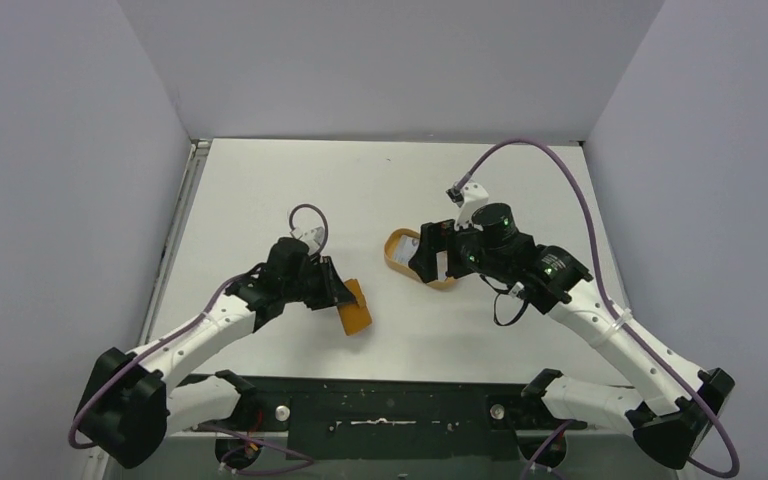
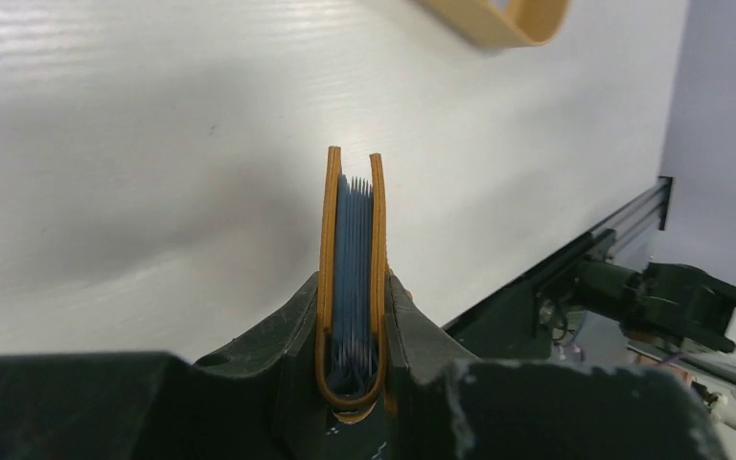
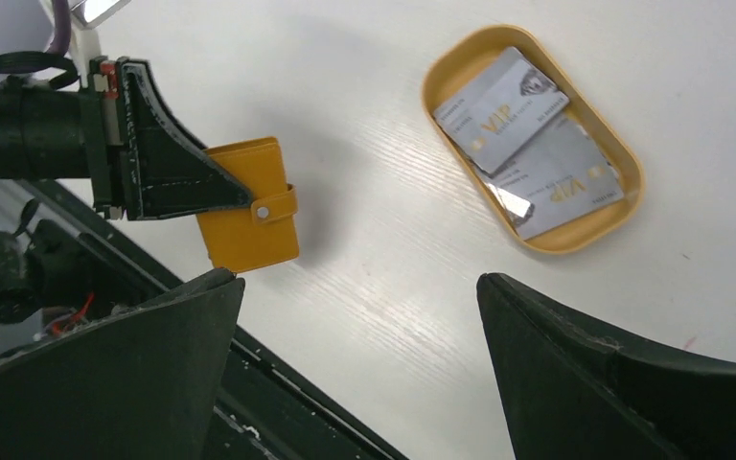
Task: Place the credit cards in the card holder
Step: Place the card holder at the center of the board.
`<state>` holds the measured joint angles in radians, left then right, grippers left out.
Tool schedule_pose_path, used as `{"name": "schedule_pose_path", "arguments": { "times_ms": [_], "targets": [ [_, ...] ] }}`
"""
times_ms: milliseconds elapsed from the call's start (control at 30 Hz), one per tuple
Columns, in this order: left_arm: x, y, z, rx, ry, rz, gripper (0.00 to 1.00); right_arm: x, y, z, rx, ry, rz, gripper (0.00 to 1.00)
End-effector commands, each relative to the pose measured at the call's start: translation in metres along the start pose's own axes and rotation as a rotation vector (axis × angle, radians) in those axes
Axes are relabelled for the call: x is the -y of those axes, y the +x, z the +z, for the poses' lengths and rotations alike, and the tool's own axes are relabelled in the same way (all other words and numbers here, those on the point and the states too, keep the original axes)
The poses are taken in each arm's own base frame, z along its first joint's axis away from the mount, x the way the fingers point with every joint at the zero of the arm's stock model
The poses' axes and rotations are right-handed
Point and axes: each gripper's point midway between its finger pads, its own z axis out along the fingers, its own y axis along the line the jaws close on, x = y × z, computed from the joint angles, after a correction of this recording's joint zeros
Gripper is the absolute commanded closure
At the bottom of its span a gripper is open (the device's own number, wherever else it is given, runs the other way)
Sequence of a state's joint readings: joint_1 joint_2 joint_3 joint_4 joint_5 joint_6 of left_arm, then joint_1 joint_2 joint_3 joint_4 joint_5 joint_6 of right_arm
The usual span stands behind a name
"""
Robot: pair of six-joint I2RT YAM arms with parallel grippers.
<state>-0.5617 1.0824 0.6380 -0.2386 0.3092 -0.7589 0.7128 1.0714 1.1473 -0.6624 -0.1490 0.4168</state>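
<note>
My left gripper (image 1: 343,293) is shut on the orange-brown card holder (image 1: 355,308), holding it by its folded spine just above the table. In the left wrist view the card holder (image 2: 353,268) stands edge-on between my fingers, its blue-grey inner pockets showing. In the right wrist view it (image 3: 247,206) is closed, snap tab to the right. The pale grey credit cards (image 3: 527,144) lie overlapped in the oval tan tray (image 3: 441,77). My right gripper (image 3: 359,316) is open and empty, up above the tray.
The oval tan tray (image 1: 398,250) sits mid-table, partly under my right wrist (image 1: 480,245). The black base rail (image 1: 380,400) runs along the near table edge. Grey walls enclose the left, back and right.
</note>
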Motion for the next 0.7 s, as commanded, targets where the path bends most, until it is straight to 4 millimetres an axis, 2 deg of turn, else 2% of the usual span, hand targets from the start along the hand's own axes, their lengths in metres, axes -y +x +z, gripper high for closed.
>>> {"name": "schedule_pose_path", "arguments": {
  "times_ms": [0,100,200,400,533,667],
  "targets": [
    [0.001,-0.03,0.021,0.114,0.016,-0.006,1.0,0.023,-0.026,0.005,0.16,0.127,0.071,0.0],
    [-0.021,-0.023,0.039,0.074,-0.055,-0.046,1.0,0.037,-0.021,0.005,0.186,0.187,0.1,0.0],
    [-0.035,-0.019,0.05,0.052,-0.102,-0.078,1.0,0.05,-0.021,0.0,0.228,0.243,0.13,0.0],
    [-0.059,-0.01,0.056,0.024,-0.205,-0.105,0.96,0.061,-0.021,-0.01,0.257,0.29,0.135,0.0],
    [-0.066,-0.004,0.06,0.005,-0.226,-0.119,1.0,0.064,-0.02,-0.013,0.259,0.298,0.123,0.0],
    [-0.061,-0.003,0.065,-0.006,-0.191,-0.121,1.0,0.06,-0.014,-0.013,0.237,0.271,0.091,0.0]
  ]
}}
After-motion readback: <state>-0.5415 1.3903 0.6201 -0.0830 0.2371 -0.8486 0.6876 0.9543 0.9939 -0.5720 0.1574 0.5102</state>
